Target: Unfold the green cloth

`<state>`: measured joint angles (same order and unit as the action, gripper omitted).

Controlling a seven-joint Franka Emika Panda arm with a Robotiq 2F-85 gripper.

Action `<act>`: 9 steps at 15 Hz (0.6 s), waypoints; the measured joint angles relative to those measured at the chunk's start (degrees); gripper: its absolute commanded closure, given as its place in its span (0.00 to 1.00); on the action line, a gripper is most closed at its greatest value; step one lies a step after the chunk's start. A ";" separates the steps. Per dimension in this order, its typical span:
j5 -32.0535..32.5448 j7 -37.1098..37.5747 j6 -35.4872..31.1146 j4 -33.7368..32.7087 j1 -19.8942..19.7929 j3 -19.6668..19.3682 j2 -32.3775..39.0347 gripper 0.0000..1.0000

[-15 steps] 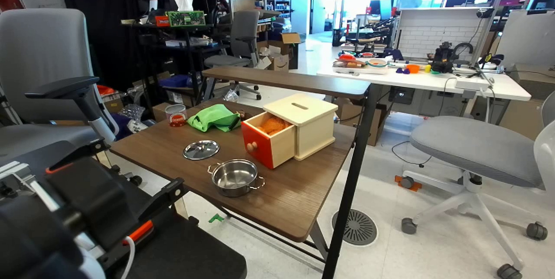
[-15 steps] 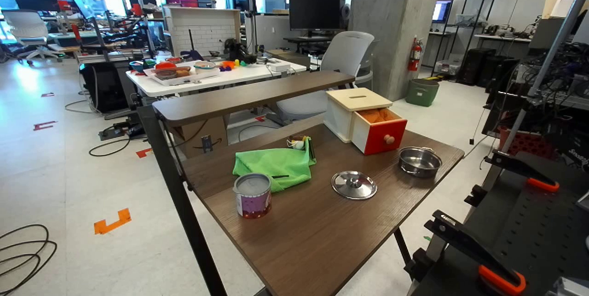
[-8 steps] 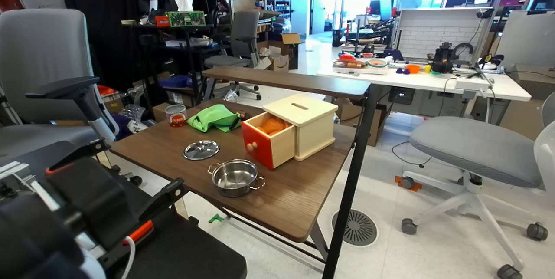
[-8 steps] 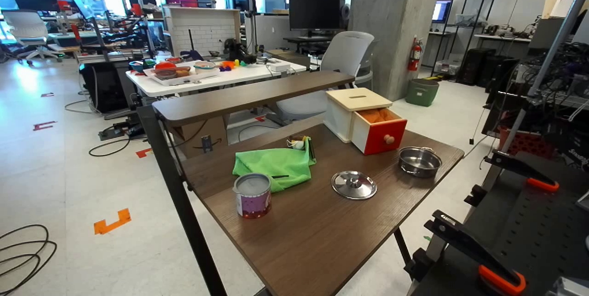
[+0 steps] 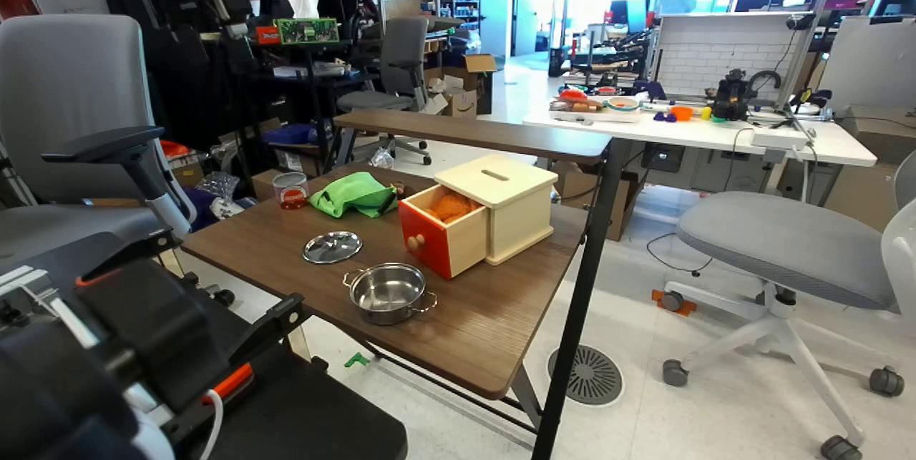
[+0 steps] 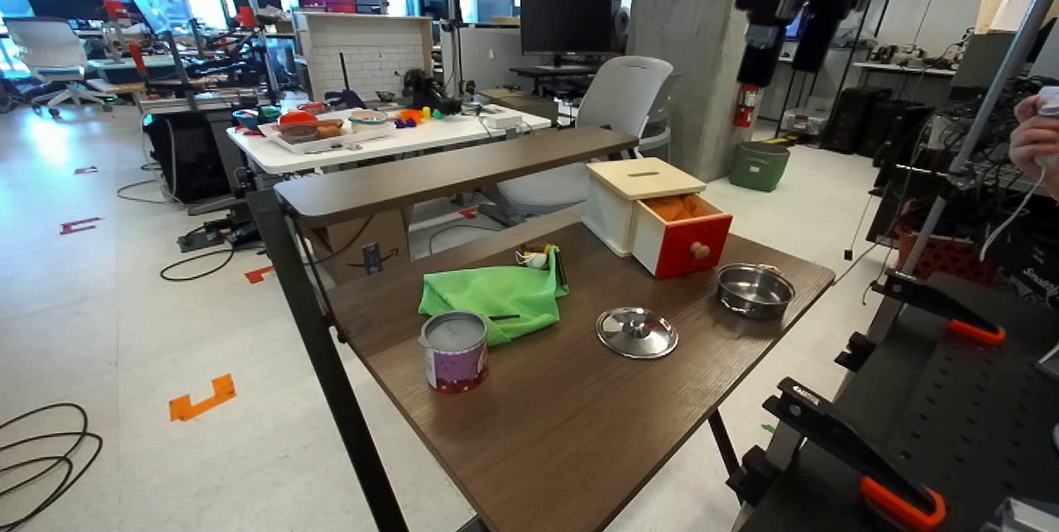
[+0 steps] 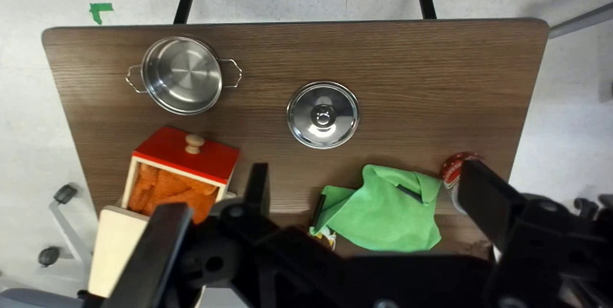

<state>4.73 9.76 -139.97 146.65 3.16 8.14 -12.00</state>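
The green cloth [image 5: 352, 195] lies crumpled and partly folded on the brown table [image 5: 472, 331]. It also shows in an exterior view [image 6: 496, 296], with a corner standing up at its right end. In the wrist view the cloth [image 7: 388, 217] has a folded-over upper edge and a folded left flap, with dark strips on it. My gripper [image 6: 786, 67] is high above the table in an exterior view, well apart from the cloth. In the wrist view the gripper [image 7: 368, 176] is open and empty, its fingers wide apart on either side of the cloth's image.
A can [image 6: 456, 354] stands beside the cloth. A pot lid [image 7: 323, 115] and a steel pot [image 7: 182, 76] sit on the table. A wooden box [image 5: 497, 192] has its red drawer [image 5: 427, 242] open with orange cloth inside. A raised shelf [image 6: 463, 172] runs along the table's far side.
My gripper has come down into view from the top in both exterior views. A hand has appeared at the right edge of an exterior view. The cloth has not moved.
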 measured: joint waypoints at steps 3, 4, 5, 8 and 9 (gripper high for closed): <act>0.49 -4.17 -0.03 -5.34 0.92 0.00 8.22 0.00; 0.73 -4.43 -0.03 -6.48 1.04 0.00 10.07 0.00; 0.76 -4.67 -0.03 -7.20 1.08 0.00 11.16 0.00; 0.76 -4.98 -0.02 -7.75 1.08 0.00 11.76 0.00; 0.77 -4.99 -0.01 -7.80 1.09 0.00 11.75 0.00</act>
<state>5.50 4.77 -139.98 138.85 4.25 8.14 -0.25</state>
